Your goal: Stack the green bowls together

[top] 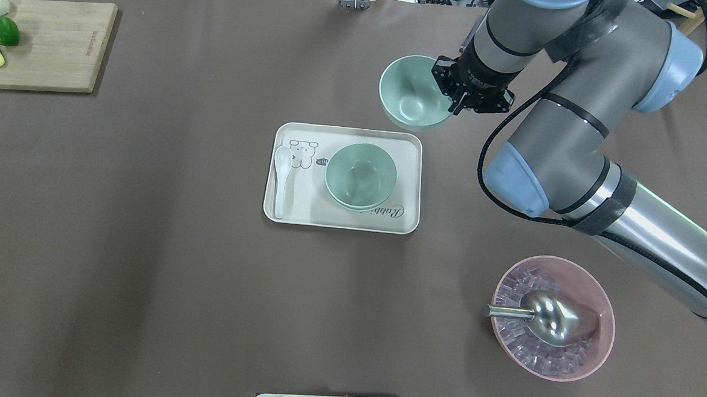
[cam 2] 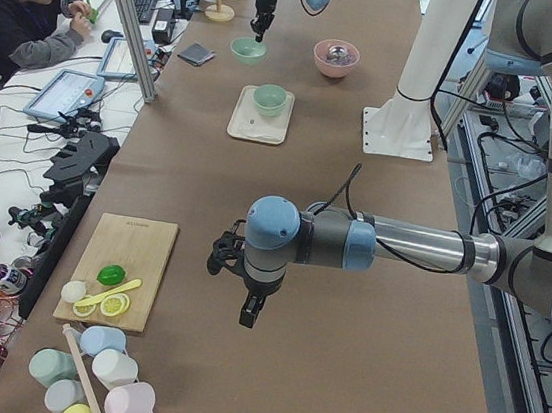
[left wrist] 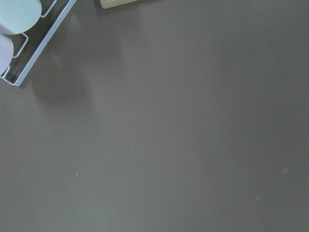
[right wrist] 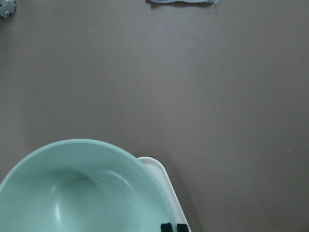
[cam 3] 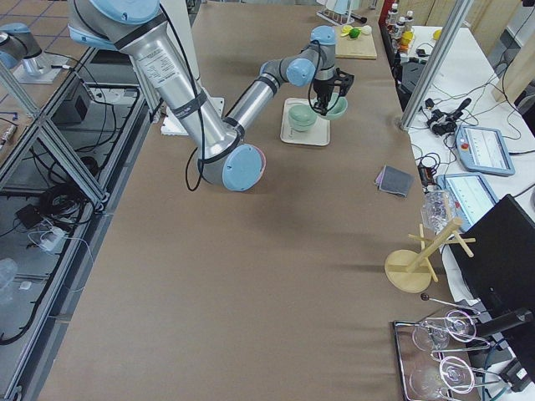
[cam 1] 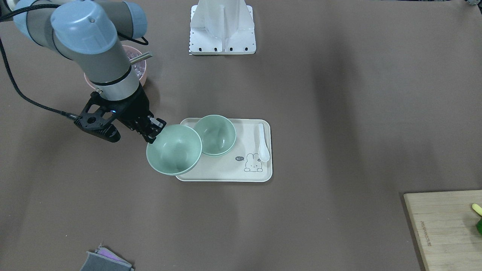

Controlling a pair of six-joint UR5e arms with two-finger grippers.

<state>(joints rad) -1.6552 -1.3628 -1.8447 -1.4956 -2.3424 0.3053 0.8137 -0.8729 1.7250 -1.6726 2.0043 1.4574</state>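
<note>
R hand point(cam 1: 154, 134) pinches green bowl point(cam 1: 174, 149) rim, prob. lifted; L hand point(cam 2: 247, 316): empty, can't tell if open.

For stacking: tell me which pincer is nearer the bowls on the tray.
Right. Right pincer, gripping a green bowl, is beside the stacked bowls; left pincer is far off.

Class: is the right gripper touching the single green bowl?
Touching. The overhead exterior view shows the right gripper with its jaws clamped on the single green bowl at its rim.

The cream rectangular plastic tray point(top: 310, 208) sits mid-table: two nested round mint-green plastic bowls point(top: 361, 176) on its right half, white plastic spoon point(top: 282, 179) along its left edge. The third green bowl point(top: 410, 95) hangs by the far-right corner.
</note>
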